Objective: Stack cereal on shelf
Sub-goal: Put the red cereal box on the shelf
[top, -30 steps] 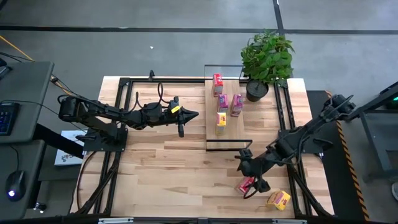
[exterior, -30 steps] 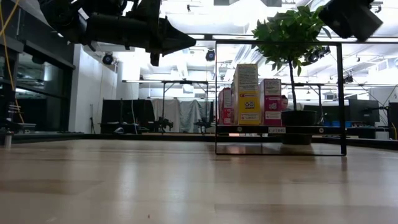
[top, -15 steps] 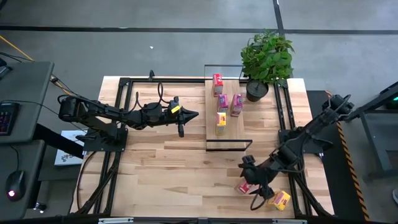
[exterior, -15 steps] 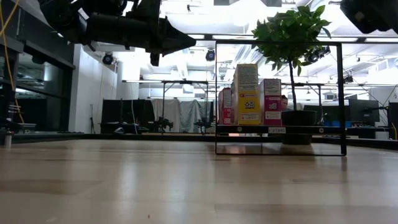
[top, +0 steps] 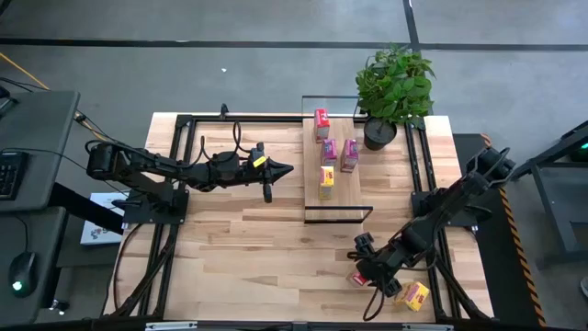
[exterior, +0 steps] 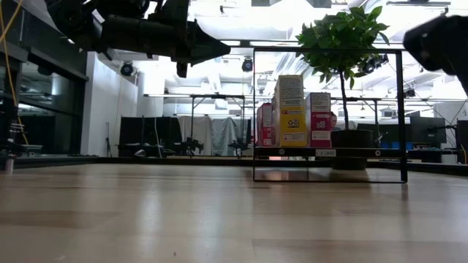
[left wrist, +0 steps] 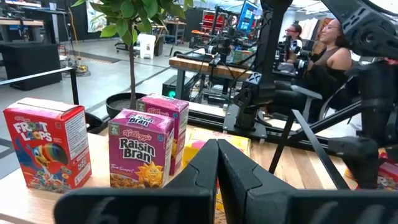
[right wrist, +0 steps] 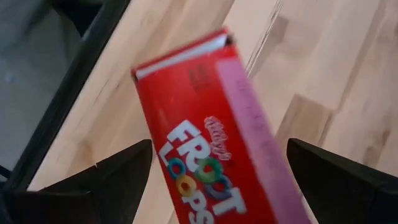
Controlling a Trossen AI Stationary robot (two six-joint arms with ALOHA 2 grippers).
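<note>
On the worktop (top: 239, 239) the shelf (top: 312, 193) carries four upright cereal boxes, while the right end effector (top: 366, 272), spread wide, largely hides a lying red box (right wrist: 211, 149) beside a yellow box (top: 415, 294); the left end effector (left wrist: 216, 163) hangs clenched.

Even overhead lighting; soft, short shadows on the tabletop (top: 239, 239). In the low view, bright ceiling lights overexpose the background and sheen the wood. In the right wrist view, the red cereal box (right wrist: 211, 149) is motion-blurred.
</note>
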